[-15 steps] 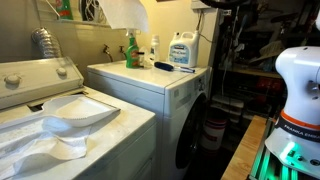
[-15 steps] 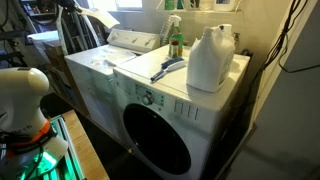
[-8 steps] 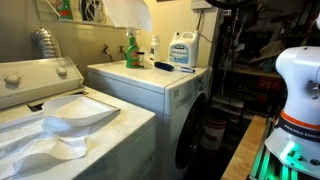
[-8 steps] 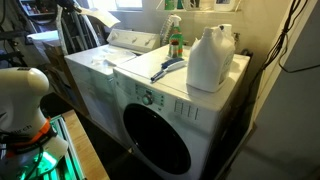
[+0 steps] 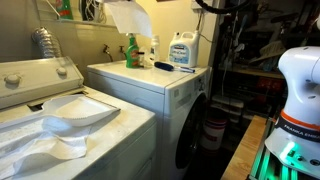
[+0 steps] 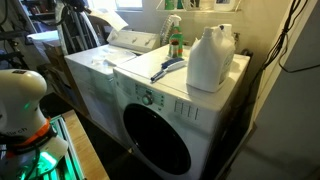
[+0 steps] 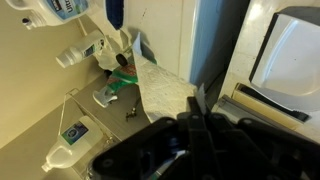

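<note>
The gripper [image 7: 197, 108] pinches a thin, crinkled white paper towel [image 7: 160, 88] that hangs in soft folds.

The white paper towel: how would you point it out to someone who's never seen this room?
Find the front-loading machine with the white jug on top. Above the green spray bottle near that jug hangs the white paper towel, the only thing there dangling in mid-air.

A white, rounded arm base [image 5: 300, 85] with a black lettered band glows green below; the pincer [image 7: 196, 105] is black.
</note>
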Controlling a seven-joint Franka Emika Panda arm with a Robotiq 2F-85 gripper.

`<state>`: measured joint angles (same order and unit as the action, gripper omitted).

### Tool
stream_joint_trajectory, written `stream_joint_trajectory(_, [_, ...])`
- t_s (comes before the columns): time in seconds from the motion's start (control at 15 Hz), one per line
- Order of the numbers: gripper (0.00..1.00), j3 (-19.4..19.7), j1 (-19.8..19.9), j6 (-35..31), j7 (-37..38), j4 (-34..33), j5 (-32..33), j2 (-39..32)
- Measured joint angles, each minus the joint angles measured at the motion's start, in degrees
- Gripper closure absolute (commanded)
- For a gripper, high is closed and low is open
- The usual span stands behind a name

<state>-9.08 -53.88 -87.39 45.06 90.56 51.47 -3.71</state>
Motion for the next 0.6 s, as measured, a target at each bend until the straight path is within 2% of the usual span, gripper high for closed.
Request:
stream_joint_trajectory(0.4, [1.0, -1.8, 11.6, -14.1, 1.1, 12.5, -4.8, 6.5])
stream_joint_trajectory(0.6, [1.0, -2.9, 17.1, -18.5, 1.1, 19.6, -4.8, 9.6])
